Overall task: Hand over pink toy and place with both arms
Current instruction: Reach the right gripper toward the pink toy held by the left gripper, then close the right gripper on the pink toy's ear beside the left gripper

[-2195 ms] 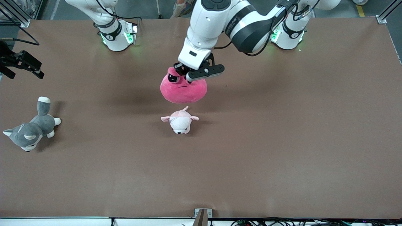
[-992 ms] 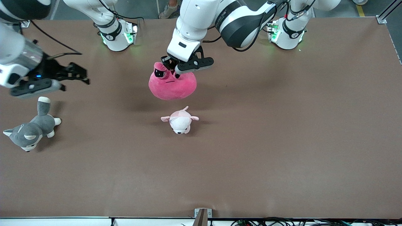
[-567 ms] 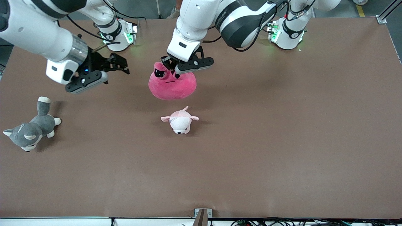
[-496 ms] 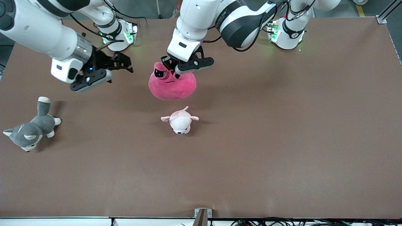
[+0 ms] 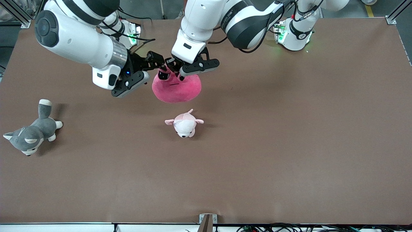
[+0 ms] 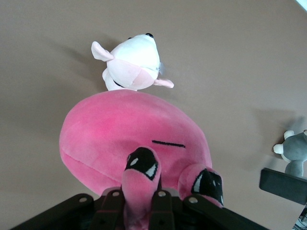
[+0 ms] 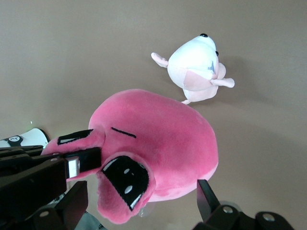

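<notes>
The hot-pink blob plush, the pink toy [image 5: 177, 89], hangs in the air over the table's middle. My left gripper [image 5: 175, 69] is shut on one of its eye flaps, seen in the left wrist view [image 6: 139, 211] with the toy [image 6: 134, 139] hanging under the fingers. My right gripper [image 5: 158, 63] is open right beside the toy's other eye flap. In the right wrist view [image 7: 139, 203] its fingers [image 7: 207, 197] stand wide apart on either side of the toy [image 7: 163, 143], not pressing on it.
A small pale pink-and-white plush [image 5: 184, 124] lies on the table, nearer to the front camera than the hanging toy; it shows in both wrist views [image 6: 132, 62] [image 7: 196, 64]. A grey-and-white plush dog [image 5: 30, 135] lies toward the right arm's end of the table.
My right arm has swung in from its end of the table to the toy, gripper open. My left gripper moved the toy slightly toward the right arm, then held still.
</notes>
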`<act>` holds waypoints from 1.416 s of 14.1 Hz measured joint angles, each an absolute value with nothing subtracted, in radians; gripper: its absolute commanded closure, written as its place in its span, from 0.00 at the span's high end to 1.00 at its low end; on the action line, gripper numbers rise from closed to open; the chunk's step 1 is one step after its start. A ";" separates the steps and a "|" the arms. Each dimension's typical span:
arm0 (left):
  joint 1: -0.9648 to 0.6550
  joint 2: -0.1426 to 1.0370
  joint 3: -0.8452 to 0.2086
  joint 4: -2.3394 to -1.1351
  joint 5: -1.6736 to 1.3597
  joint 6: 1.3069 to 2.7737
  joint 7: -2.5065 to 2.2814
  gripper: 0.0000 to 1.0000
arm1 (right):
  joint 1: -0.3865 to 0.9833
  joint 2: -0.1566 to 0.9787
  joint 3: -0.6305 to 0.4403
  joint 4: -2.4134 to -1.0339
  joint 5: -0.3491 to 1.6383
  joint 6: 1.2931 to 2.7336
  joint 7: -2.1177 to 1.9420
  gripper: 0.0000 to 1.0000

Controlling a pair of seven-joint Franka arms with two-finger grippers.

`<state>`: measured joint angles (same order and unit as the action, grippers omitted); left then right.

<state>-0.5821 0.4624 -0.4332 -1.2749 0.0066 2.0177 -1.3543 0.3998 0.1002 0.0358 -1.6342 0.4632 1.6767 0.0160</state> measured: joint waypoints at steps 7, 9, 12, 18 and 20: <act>-0.582 0.463 -0.432 -1.275 0.007 2.016 -1.354 0.00 | 0.403 0.102 0.032 -1.634 0.463 1.657 0.016 1.00; -0.582 0.463 -0.431 -1.275 0.007 2.016 -1.354 0.00 | 0.404 0.102 0.031 -1.633 0.463 1.657 0.016 0.99; -0.582 0.463 -0.430 -1.275 0.007 2.008 -1.354 0.00 | 0.408 0.102 0.030 -1.633 0.463 1.655 0.015 0.97; -0.582 0.463 -0.429 -1.281 0.007 2.001 -1.354 0.00 | 0.416 0.102 0.028 -1.628 0.463 1.641 0.015 0.89; -0.582 0.463 -0.429 -1.283 0.007 2.002 -1.354 0.00 | 0.419 0.102 0.029 -1.628 0.463 1.634 0.015 0.83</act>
<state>-0.5819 0.4633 -0.4285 -1.2825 0.0066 2.0022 -1.3543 0.4187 0.1020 0.0288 -1.6277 0.4635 1.6343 0.0149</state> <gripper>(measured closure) 0.828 0.097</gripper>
